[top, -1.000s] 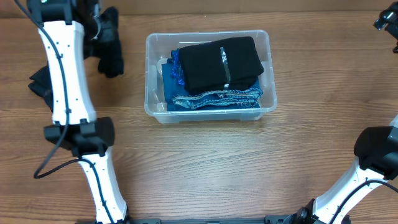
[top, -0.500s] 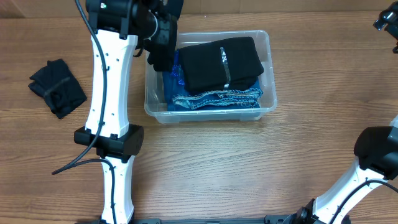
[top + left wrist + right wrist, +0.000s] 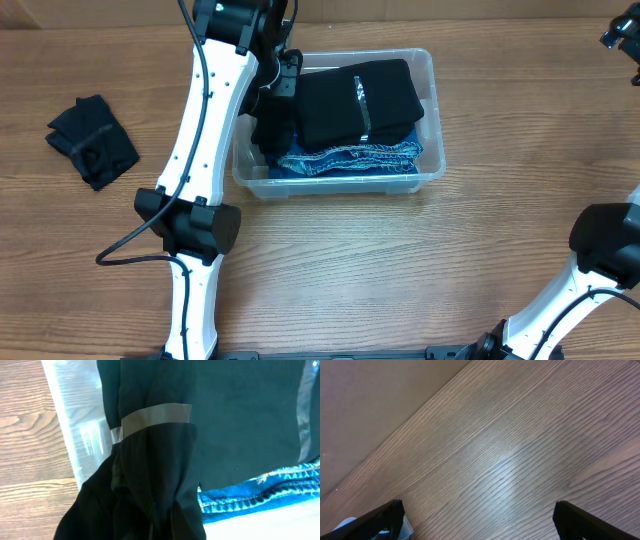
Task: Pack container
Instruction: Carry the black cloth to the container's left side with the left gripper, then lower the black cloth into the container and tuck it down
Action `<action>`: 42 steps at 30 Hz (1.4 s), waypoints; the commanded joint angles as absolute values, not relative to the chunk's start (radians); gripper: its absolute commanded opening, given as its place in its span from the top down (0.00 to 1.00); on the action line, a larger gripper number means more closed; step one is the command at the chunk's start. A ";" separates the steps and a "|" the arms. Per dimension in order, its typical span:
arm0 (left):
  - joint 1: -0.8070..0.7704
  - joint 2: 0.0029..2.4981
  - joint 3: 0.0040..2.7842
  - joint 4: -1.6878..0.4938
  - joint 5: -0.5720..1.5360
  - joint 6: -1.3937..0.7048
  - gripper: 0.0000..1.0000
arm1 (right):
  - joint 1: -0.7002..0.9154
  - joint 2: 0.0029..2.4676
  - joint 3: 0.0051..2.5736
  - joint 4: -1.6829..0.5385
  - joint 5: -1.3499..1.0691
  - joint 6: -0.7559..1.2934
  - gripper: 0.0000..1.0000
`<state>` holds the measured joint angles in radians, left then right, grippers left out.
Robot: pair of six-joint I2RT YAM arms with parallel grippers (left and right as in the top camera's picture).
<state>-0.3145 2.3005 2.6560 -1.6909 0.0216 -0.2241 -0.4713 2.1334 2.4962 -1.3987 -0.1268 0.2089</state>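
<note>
Left hand [image 3: 283,72]: we see it closed, pinching a black cloth [image 3: 272,125] that hangs straight down from it.
Cloth: in the wrist view it bunches up where it meets the hand, and a grey band crosses it farther out. Its lower end hangs over the container's left end, just under the hand. We cannot tell whether it touches what lies below.
Container [image 3: 432,120]: a clear bin standing on the surface [image 3: 400,270]. One end is directly beneath the left hand and the rest stretches away to that hand's right.
Garment [image 3: 365,95]: black and folded, with a grey strip across it. It lies on top inside the container, just right of the left hand and close beside the hanging cloth.
Denim [image 3: 350,158]: blue, under the garment, with a frayed edge showing below the hand.
Bundle [image 3: 92,140]: small, dark and crumpled on the surface, well off to the left hand's left and apart from the container.
Right hand [image 3: 477,507]: we see its fingers [image 3: 380,520] spread wide with nothing between them, only bare wood-grain surface beneath. It sits far to the left hand's right, well apart from the container.
</note>
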 commanded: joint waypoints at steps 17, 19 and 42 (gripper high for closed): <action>-0.347 2.263 2.425 -1.653 -0.191 -0.301 0.36 | -0.476 2.127 2.500 -1.394 -0.129 0.210 0.00; -0.347 2.263 2.426 -1.631 -0.187 -0.286 0.32 | -0.476 2.127 2.500 -1.394 -0.129 0.210 0.00; -0.427 2.263 2.083 -1.420 0.004 -0.278 0.96 | -0.476 2.127 2.500 -1.394 -0.129 0.210 0.00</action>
<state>-0.4400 2.2929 2.1399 -1.4456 0.0078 -0.2783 -0.4713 2.1334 2.4962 -1.3987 -0.1268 0.2092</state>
